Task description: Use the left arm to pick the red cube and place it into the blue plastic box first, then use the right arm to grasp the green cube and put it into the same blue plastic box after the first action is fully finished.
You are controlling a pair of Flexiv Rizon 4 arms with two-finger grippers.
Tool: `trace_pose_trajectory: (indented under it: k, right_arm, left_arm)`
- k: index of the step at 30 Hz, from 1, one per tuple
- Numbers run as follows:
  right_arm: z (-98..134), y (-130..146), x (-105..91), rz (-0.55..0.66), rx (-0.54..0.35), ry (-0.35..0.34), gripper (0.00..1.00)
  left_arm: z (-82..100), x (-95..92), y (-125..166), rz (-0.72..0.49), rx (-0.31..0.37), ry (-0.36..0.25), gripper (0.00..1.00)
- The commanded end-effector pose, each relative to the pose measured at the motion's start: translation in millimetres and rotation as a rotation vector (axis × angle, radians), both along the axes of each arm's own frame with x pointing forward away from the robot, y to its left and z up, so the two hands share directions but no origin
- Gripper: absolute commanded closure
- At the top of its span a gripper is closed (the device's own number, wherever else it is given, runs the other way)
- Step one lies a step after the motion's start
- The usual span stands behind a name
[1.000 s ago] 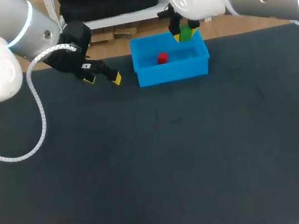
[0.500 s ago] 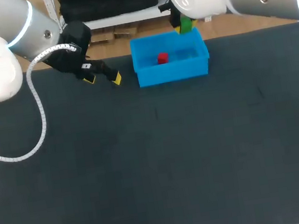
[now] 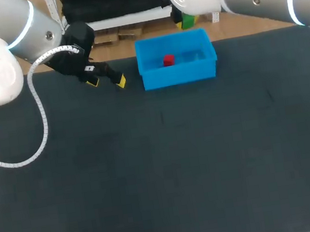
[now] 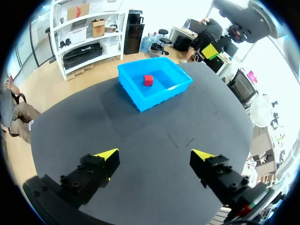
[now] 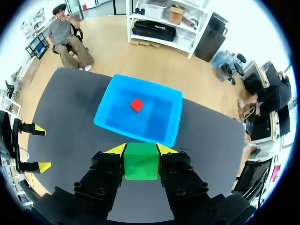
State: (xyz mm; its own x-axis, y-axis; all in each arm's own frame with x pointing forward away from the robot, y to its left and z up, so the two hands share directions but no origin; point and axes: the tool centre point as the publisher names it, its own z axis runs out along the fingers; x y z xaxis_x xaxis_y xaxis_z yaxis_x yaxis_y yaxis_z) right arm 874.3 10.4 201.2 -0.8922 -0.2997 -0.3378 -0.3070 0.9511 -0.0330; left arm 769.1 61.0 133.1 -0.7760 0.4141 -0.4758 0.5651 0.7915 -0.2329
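Held green cube [image 5: 141,161] clenched from 2 sides between the yellow tips of right gripper [image 5: 141,150], aloft over the black table [image 3: 151,169]. Faced blue plastic box [image 5: 154,119] ahead of those fingers, with red cube [image 5: 137,104] lying inside. Left gripper [image 4: 154,157]: spread wide, grasping nothing, well above the table, well apart from the box.
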Motion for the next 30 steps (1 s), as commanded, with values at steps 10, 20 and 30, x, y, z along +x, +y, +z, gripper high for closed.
trace_pose_trajectory:
  k: [10,20,30]
  right_arm:
    - [-2,12,25.9,0.02,0.04,-0.013,1.0]
    - [-13,18,37.0,0.024,0.05,-0.039,1.0]
    - [-29,22,49.2,0.018,0.05,-0.064,1.0]
  left_arm:
    - [-0.3,-0.6,1,-0.003,-0.004,-0.002,0.0]
    - [-0.3,-0.6,1,-0.003,-0.004,-0.002,0.0]
    - [-0.3,-0.6,1,-0.003,-0.004,-0.002,0.0]
